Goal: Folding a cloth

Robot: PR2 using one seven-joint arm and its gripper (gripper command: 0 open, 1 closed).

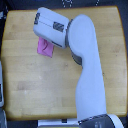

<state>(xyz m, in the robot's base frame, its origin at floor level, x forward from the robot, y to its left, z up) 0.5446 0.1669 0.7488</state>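
The pink-magenta cloth [46, 48] lies on the wooden tabletop [30, 75], toward the exterior view's upper left. Only its lower part shows; the rest is hidden under my arm's wrist. My gripper [41, 37] sits right over the cloth's upper edge, at the end of the big white arm [87, 65] that reaches in from the bottom right. The fingers are hidden by the wrist housing, so I cannot tell whether they are open or shut, or whether they hold the cloth.
The wooden tabletop has rounded corners and dark surroundings. A light object [1, 85] shows at the left edge. The arm covers much of the table's right half.
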